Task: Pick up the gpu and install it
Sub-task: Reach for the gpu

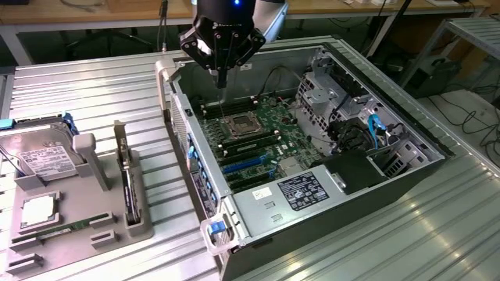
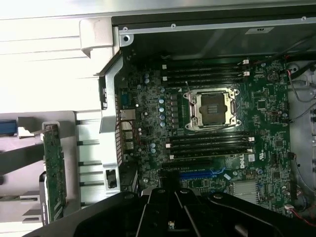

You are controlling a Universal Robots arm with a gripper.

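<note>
exterior view is taken from high up, off the arm, tilted steeply down across the table (image 1: 93, 93). the whole open case (image 1: 425, 175) is framed mid-picture, with the rack (image 1: 86, 170) at the exterior view's left. the gripper (image 1: 221, 79) is seen from outside, above the case. the scene is seen from fairly far. wrist view is taken from the wrist, aimed straight down past the gripper's dark body into the case, and is much nearer. shared by both views: board (image 2: 148, 98), socket (image 2: 213, 109), memory slots (image 2: 207, 74), the case wall beside the rack, and the gpu (image 2: 53, 173) stood on edge in the rack.
</note>
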